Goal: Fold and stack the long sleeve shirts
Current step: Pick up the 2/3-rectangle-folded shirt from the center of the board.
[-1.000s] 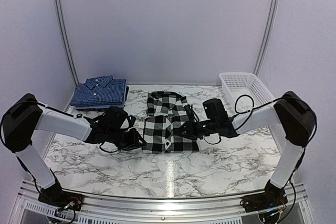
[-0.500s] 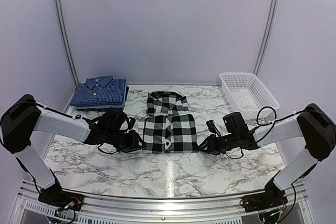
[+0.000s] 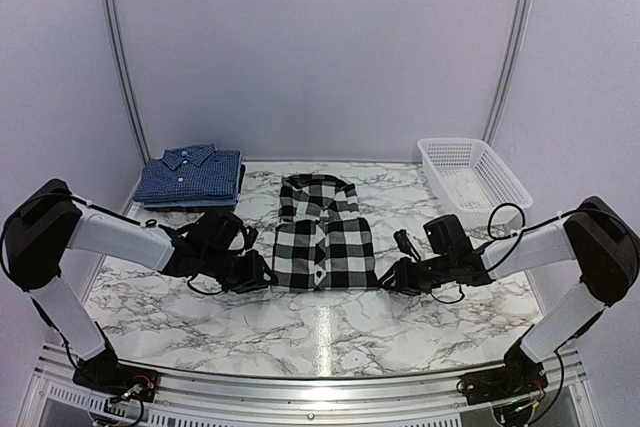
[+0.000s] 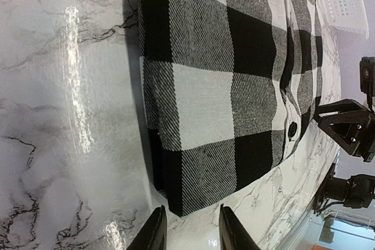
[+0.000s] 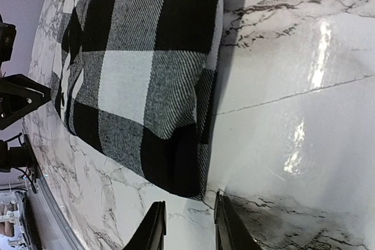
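The long sleeve shirts are partly dealt with. The dark blue ones (image 3: 190, 175) sit folded in a neat pile at about ten o'clock on the counter (image 3: 320, 337), collar toward twelve. The black-and-white checked shirt (image 3: 325, 237) lies alone at the counter's centre. It is already folded into a compact block, button placket up, with no sleeve trailing loose. By my reckoning the folding is done or nearly so, and what is left is carrying this one over onto the blue pile.

Its long axis runs twelve to six, collar at twelve, the folded hem edge facing six.

The left pincer (image 3: 262, 272) rests low at the shirt's eight o'clock corner, fingers slightly apart with bare counter between them, gripping nothing. The right pincer (image 3: 388, 277) mirrors it at the four o'clock corner, also narrowly parted and empty. A white mesh basket (image 3: 470, 172) stands at two o'clock.
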